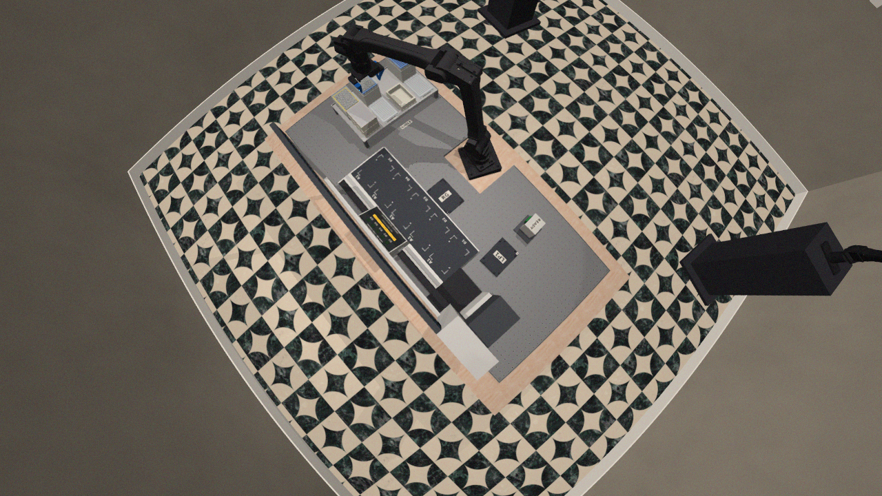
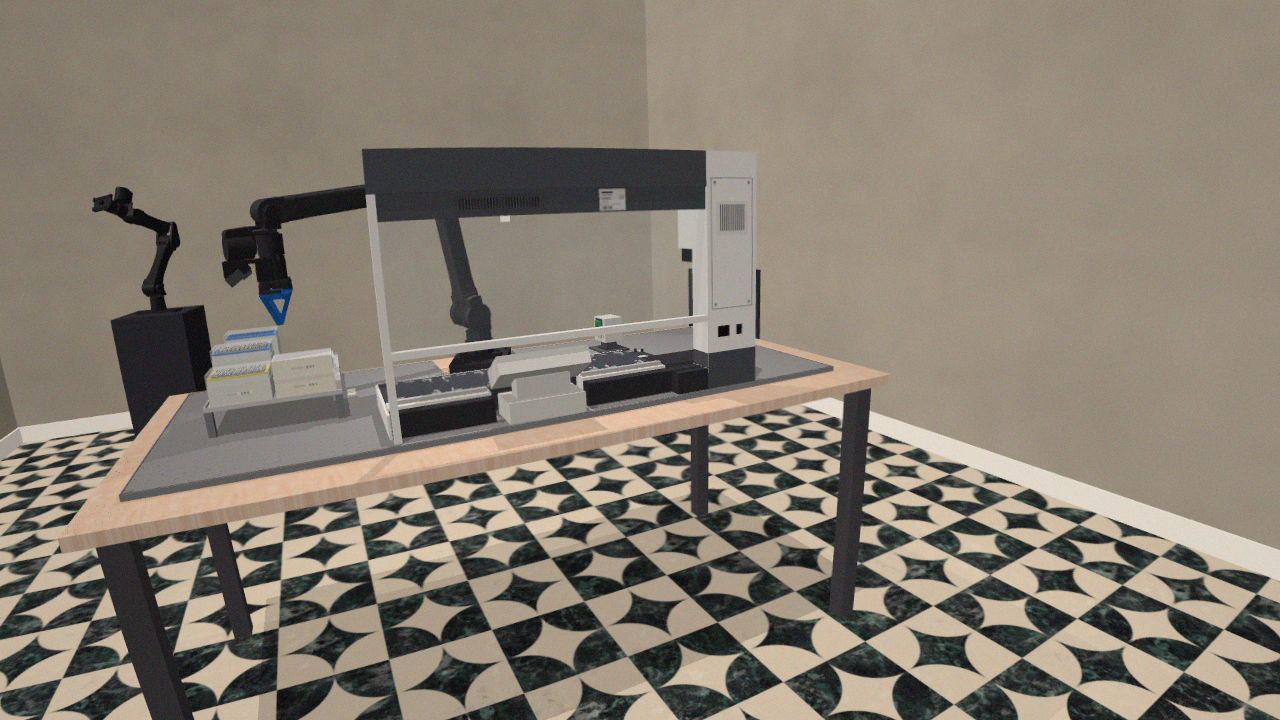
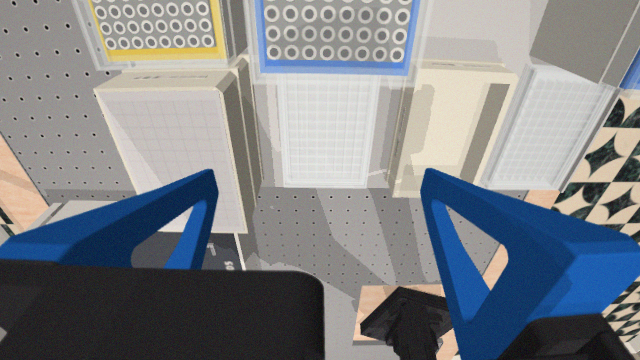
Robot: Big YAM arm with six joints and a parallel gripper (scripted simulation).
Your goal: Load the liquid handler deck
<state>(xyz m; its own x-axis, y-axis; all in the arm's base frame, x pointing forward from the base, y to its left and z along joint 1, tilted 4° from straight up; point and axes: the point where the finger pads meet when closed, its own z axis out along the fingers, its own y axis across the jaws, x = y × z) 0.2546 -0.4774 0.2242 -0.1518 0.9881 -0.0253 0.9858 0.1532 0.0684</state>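
Note:
My gripper [image 3: 319, 180] is open and empty, hanging above the SHELF [image 1: 384, 96]; it also shows in the side view [image 2: 275, 306]. In the wrist view, a clear-lidded plate [image 3: 327, 130] lies straight ahead between the blue fingers. To its left stands a stack of sealed white blocks [image 3: 170, 145]. To its right lies a cream one-well reservoir [image 3: 450, 130], open, and beyond it a second lidded plate [image 3: 545, 130]. I cannot read the ID labels. The deck positions [image 1: 413, 209] are empty. Lid park LP1 [image 1: 501, 253] is empty.
A yellow tip rack [image 3: 157, 27] and a blue tip rack [image 3: 335, 32] stand behind the plates. The regrip nest RG [image 1: 446, 199] and the READY key [image 1: 531, 224] sit past the arm's base [image 1: 477, 161]. The handler's frame [image 2: 537, 179] spans the deck.

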